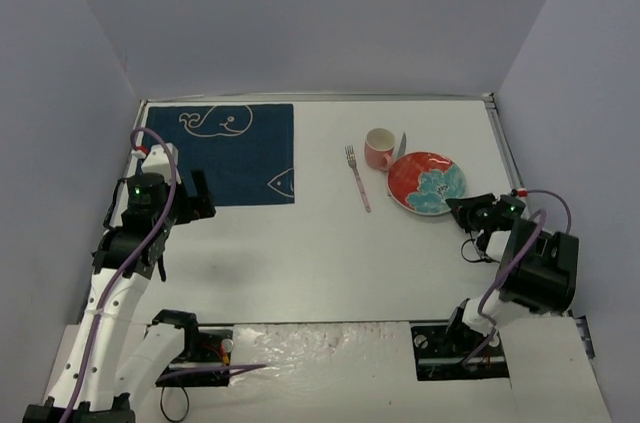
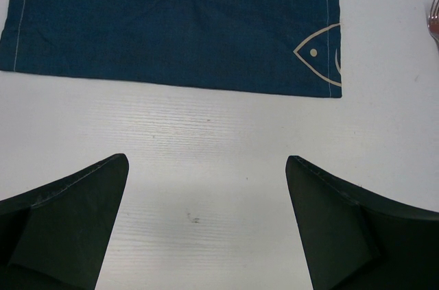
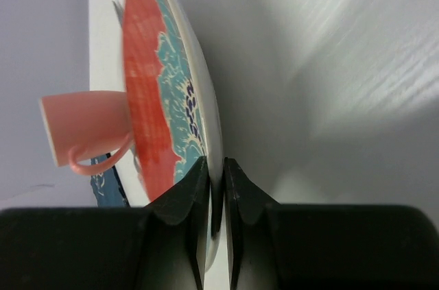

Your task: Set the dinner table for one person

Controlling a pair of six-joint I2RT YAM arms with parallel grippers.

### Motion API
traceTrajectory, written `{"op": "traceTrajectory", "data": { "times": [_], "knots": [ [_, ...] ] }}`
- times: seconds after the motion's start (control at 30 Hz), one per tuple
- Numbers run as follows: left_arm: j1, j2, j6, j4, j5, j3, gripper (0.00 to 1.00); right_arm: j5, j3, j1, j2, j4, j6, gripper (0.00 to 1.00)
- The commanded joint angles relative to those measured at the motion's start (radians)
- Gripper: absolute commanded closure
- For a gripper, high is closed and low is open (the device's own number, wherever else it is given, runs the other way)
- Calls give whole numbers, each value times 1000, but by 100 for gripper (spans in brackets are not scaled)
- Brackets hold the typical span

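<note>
The right claw [image 3: 215, 182] pinches the rim of the round red-and-teal ceramic plate [image 3: 159, 77]; the left claw [image 2: 206, 190] gapes empty, white desk [image 2: 206, 122] beneath.

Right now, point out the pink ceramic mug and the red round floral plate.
Pink ceramic mug [image 1: 378, 150]: top external view, outer wall.
Red round floral plate [image 1: 427, 184]: top external view, painted centre.

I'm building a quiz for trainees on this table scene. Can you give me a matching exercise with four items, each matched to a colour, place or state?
Things:
1 plate
2 fork
3 placemat
4 mug

Descriptions:
a dark blue, white whale outlines
b pink, upright
c rim pinched by the right gripper
d lying flat between placemat and plate

Pairs: 1-c, 2-d, 3-a, 4-b
</note>
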Motion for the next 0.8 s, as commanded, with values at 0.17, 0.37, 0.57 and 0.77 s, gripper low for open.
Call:
{"op": "traceTrajectory", "data": {
  "times": [0.17,0.37,0.57,0.77],
  "knots": [
    [-7,0,-24,105,110,2,3,99,79,-38,-522,-318,38,100],
    [-9,13,-84,104,201,26,3,65,83,-35,-588,-173,197,100],
    [-11,42,-170,115,298,81,3,9,179,1,-598,-91,253,100],
    [-25,75,-280,179,381,126,3,-43,303,140,-563,-53,253,100]
  ]
}}
